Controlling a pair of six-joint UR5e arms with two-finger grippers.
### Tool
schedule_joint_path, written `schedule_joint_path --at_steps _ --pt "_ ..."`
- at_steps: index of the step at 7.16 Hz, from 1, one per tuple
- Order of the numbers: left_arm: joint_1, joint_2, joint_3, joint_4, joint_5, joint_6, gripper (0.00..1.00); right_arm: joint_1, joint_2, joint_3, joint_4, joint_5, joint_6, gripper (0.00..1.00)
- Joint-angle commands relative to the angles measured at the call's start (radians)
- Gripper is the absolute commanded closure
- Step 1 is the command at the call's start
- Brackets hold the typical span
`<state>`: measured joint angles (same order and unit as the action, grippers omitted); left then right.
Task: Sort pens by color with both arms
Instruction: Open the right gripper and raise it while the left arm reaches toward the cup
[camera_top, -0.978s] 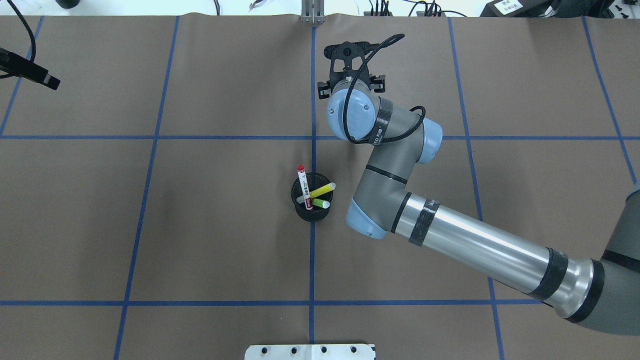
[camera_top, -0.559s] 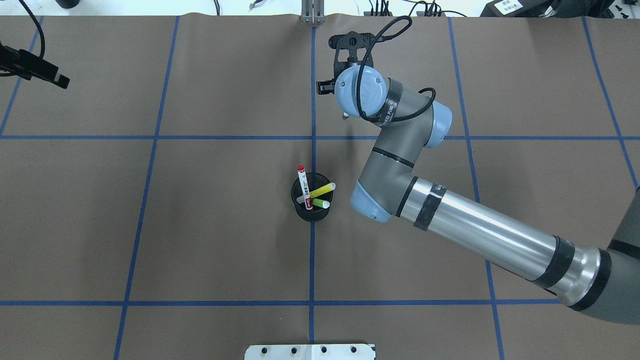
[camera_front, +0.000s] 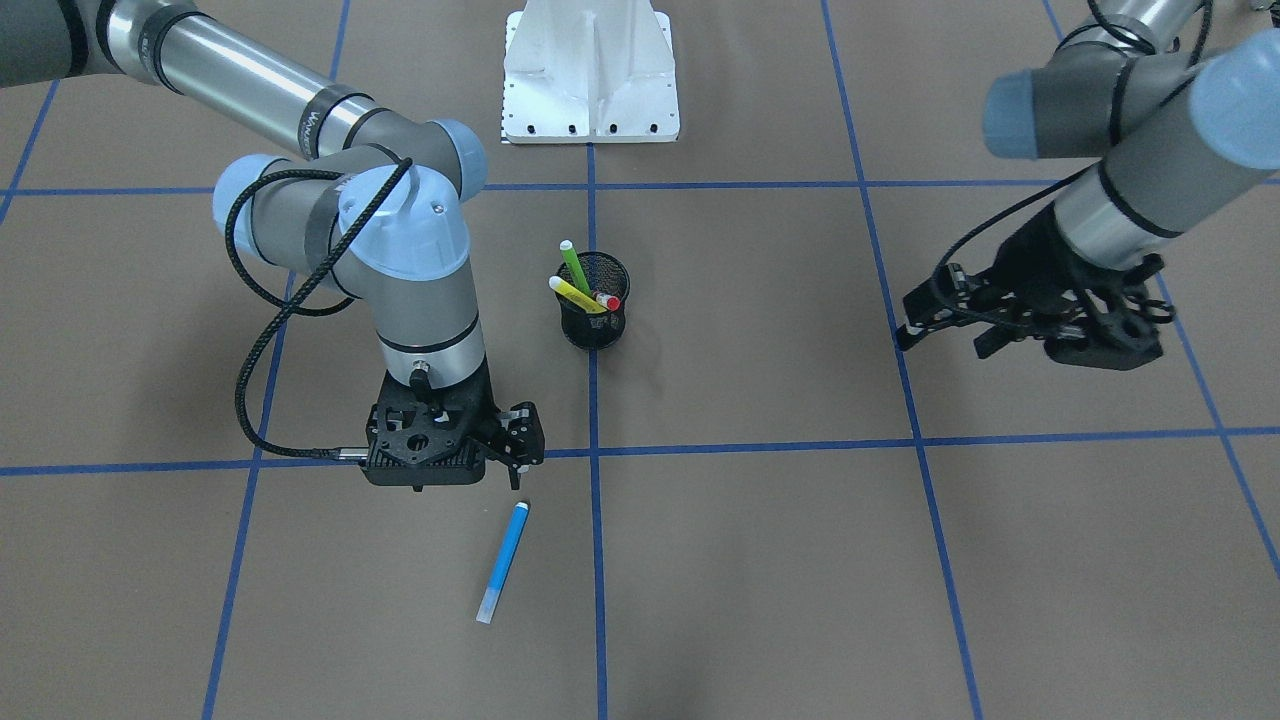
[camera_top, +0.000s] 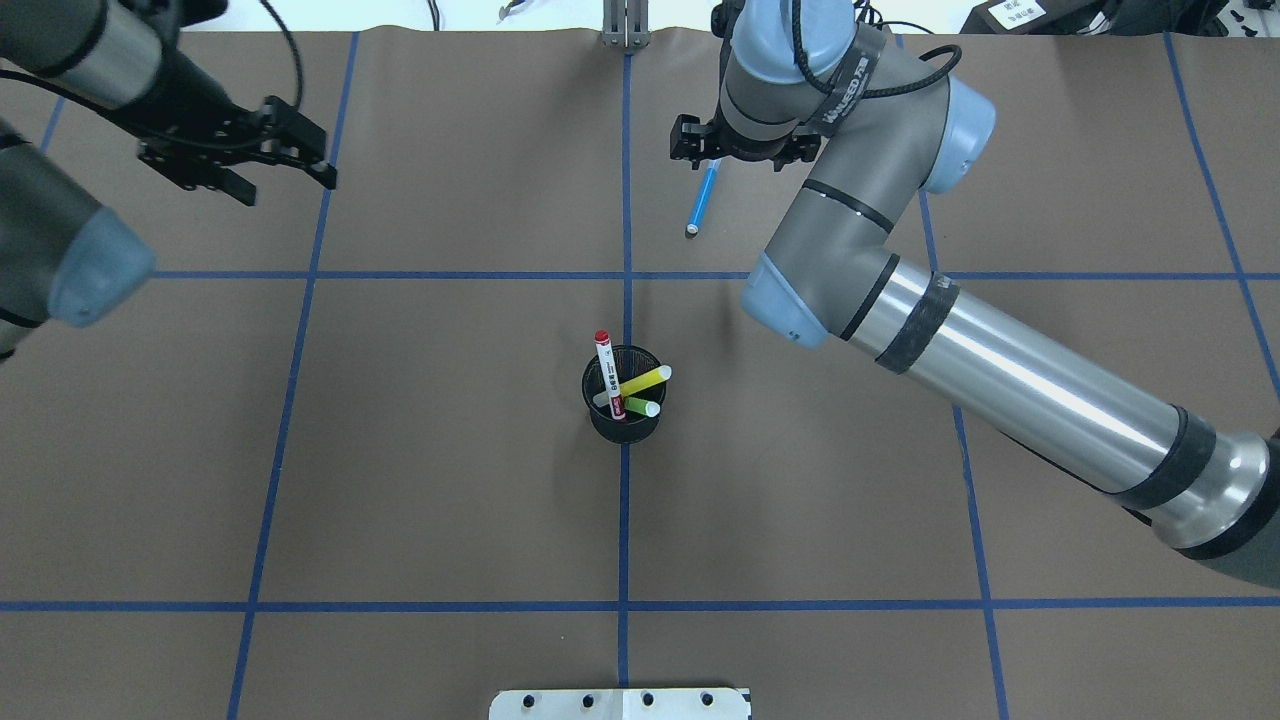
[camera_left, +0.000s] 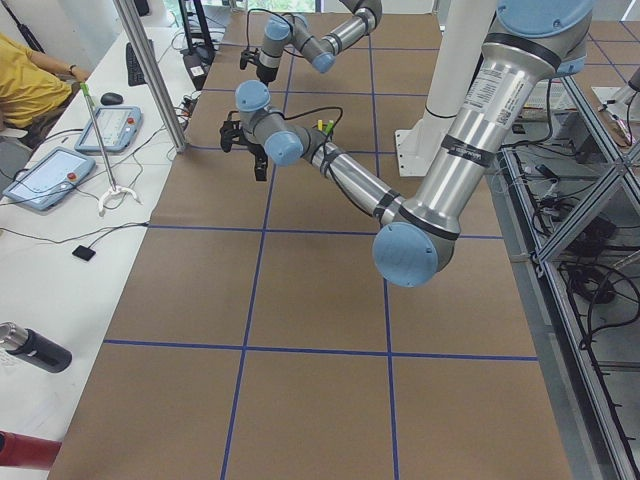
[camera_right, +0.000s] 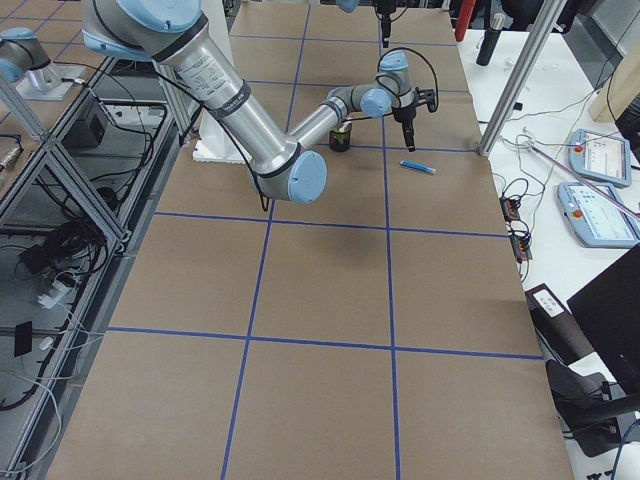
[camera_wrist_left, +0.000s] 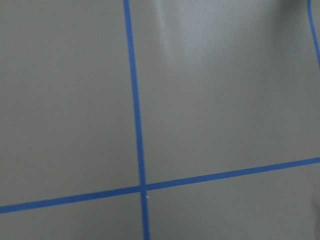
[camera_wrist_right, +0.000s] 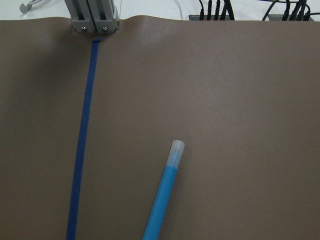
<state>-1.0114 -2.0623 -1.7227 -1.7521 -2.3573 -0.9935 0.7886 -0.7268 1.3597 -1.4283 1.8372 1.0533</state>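
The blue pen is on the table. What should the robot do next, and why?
Probably swing the left gripper toward the mesh cup: the blue pen lies free near the right gripper, while the red-capped pen, yellow pen and green pen stand unsorted in the cup and the left gripper is empty.

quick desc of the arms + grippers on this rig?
The right arm and left arm have grey jointed housings, light-blue joint caps and silver tubes ringed by black bands, one with white lettering. A braided black cable loops at each wrist. The right gripper and left gripper are black, skeletal, two-finger.
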Motion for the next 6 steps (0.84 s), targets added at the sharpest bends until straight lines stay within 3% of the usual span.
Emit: schedule_joint_path --at_steps 1,3,4,6 --pt "0.12 -0.181 0.011 0.211 0.053 -0.102 0.0 0.064 -0.023 0.024 -0.101 0.182 -0.106 0.01" --pt "0.175 -0.332 0.072 0.382 0.056 -0.103 0.0 0.109 -0.112 0.135 -0.271 0.226 -0.327 0.01" --pt "0.216 -0.388 0.125 0.405 0.072 -0.103 0.0 0.122 -0.159 0.188 -0.279 0.229 -0.351 0.01" --pt "0.257 -0.519 0.333 0.404 0.099 -0.105 0.0 0.124 -0.164 0.196 -0.277 0.249 -0.351 0.01"
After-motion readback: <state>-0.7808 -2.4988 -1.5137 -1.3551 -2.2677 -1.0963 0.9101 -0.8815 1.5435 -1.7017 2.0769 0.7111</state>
